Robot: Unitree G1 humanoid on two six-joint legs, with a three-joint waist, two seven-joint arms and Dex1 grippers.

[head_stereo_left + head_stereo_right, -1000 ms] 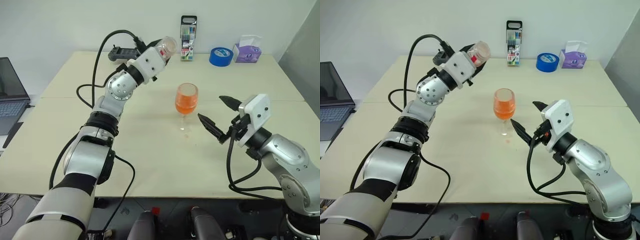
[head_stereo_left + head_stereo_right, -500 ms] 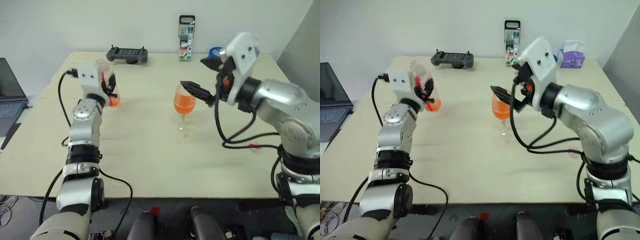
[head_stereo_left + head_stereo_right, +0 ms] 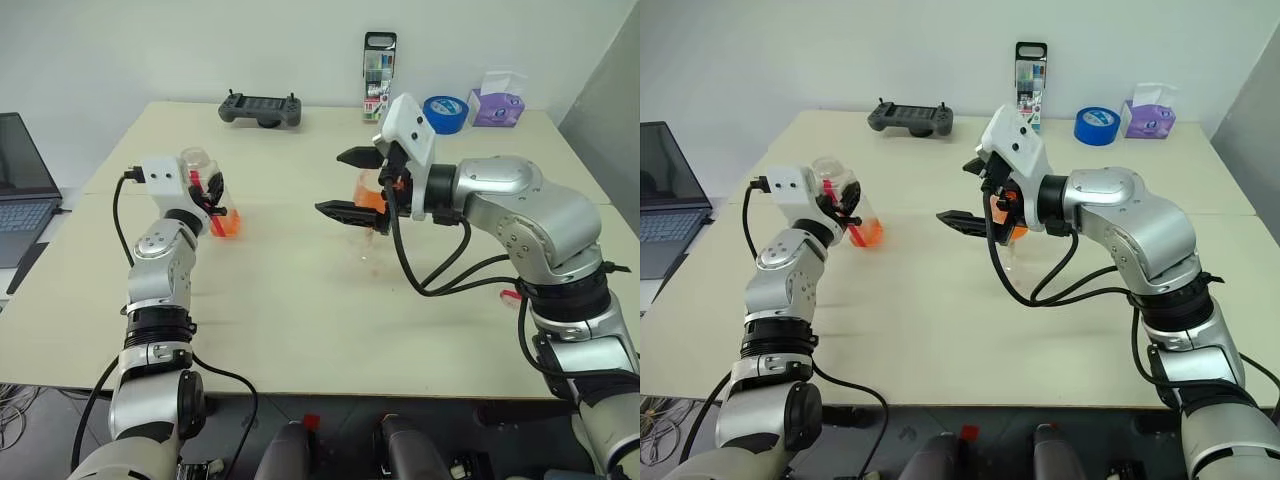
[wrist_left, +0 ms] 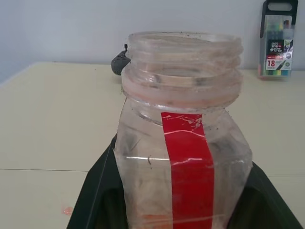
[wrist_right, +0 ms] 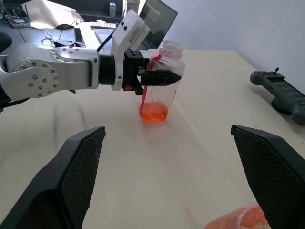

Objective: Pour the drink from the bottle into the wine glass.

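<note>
The bottle [image 3: 212, 195] stands upright at centre left of the head views, clamped in the left gripper [image 3: 210, 190], a little orange drink [image 5: 153, 112] pooled at its bottom, mouth uncapped. Just right of centre, the wine glass [image 3: 373, 192] holds orange liquid, partly hidden behind the right gripper [image 3: 346, 183], whose fingers are spread wide apart. Along the counter's [image 3: 300, 300] far edge sit a controller [image 3: 260, 108], marker pack [image 3: 378, 62], blue tape roll [image 3: 443, 112] and tissue box [image 3: 497, 101].
</note>
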